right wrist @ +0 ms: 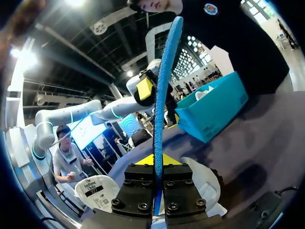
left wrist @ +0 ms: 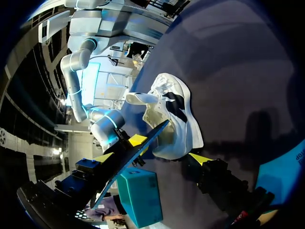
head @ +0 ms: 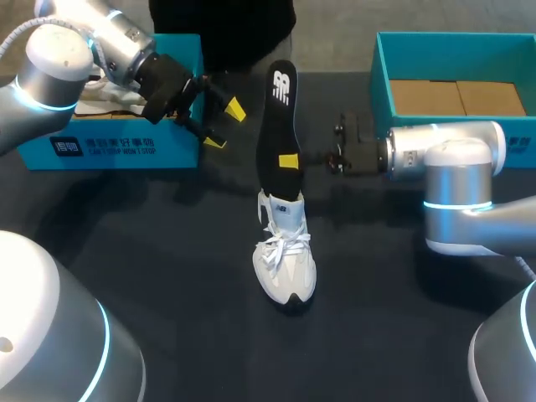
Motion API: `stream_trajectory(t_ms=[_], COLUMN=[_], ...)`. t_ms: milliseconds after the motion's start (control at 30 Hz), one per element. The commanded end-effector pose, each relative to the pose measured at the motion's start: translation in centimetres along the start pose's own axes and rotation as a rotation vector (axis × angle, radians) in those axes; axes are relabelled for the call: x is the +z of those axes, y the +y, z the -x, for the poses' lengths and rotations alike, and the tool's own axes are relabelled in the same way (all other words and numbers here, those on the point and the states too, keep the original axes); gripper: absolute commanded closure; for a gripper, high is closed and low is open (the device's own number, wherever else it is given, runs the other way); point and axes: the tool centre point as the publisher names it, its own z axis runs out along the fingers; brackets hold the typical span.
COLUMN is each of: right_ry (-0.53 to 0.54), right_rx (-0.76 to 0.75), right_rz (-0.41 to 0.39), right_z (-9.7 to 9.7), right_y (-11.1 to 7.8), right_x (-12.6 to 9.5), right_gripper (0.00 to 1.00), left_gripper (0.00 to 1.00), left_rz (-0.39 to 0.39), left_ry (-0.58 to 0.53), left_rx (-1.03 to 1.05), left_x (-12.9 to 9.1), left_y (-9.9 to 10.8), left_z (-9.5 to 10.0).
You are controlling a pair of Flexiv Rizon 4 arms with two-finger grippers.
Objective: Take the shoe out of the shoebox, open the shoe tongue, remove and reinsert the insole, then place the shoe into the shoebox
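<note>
**At mid-table, an insole [head: 276,126] stands pinched above the shoe [head: 285,261]**

On the dark, matte table [head: 167,251] the shoe sits upright, a white laced trainer with a dark sole edge, toe toward the head camera. The insole rises from its opening, a long, thin, rounded tongue of foam, black on the face seen from above. The right gripper [head: 285,161] is clamped on it partway up, one yellow tip on each face.

The right wrist view shows the insole edge-on as a narrow, slightly bowed strip with a bright blue underside. That colour is hidden in the head view.

The left gripper [head: 224,126] hangs beside the insole, apart from it, its fingers spread with nothing between them. The left wrist view shows the shoe's side, with black stripes on pale mesh.

A teal shoebox [head: 381,79] with a brown cardboard floor stands behind the right arm. A blue box [head: 109,151] lies behind the left gripper, and I cannot make out its pale contents.
</note>
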Motion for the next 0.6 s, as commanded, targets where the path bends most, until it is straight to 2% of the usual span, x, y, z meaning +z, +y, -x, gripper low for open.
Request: stream_trajectory(t_ms=[33,600], right_ry=[-0.003,-0.007], right_rx=[0.003,0.01], right_rz=[-0.003,0.001], right_z=[0.0,0.0], right_y=[-0.2,-1.6], right_x=[0.3,-0.3], right_gripper=[1.0,1.0], left_gripper=[0.0,0.0], left_rz=[-0.003,-0.003], left_ry=[-0.001,-0.001], left_rx=[0.002,0.002], left_x=[0.0,0.0], left_y=[0.1,0.1], left_z=[-0.1,-0.1])
